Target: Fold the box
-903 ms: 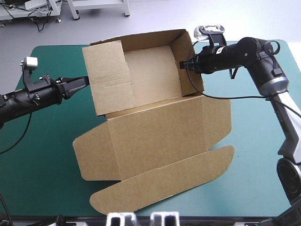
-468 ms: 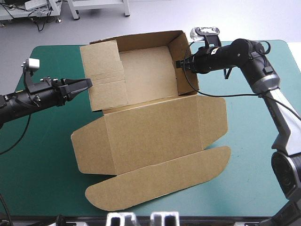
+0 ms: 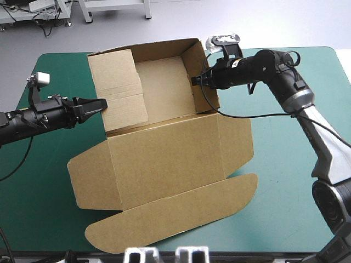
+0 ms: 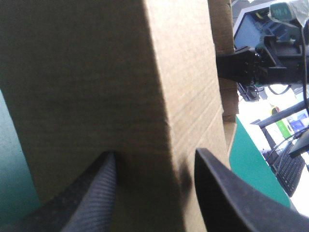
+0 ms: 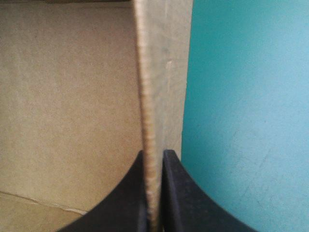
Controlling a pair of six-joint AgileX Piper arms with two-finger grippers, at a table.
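**Box half raised, right gripper clamped on a wall**

The box sits in the middle of the table, on the teal-green cover. Its far half is raised into an open tray. A back wall, a right wall and a left panel stand around a bare floor. The left panel is the broadest of the three. Creases run across it, and it tilts so that its face shows from above.

The near half is the lid, lying flat on the cover. It has a side flap at its left end and another at its right. A long tongue with rounded corners reaches toward the table's near edge.

The right gripper comes in from the right and is clamped on the top edge of the right wall. In its wrist view the black fingers are all but together, with the raw edge of the board pinched between them. The inside of the tray lies to one side of that edge and the cover to the other.

The left gripper comes in from the left, level with the table, its tips at the outer edge of the left panel. In its wrist view the fingers stand well apart, and a folded corner of brown board fills the space between and ahead of them. Whether they touch the board I cannot tell. The right gripper also shows there, farther off, at the far wall.
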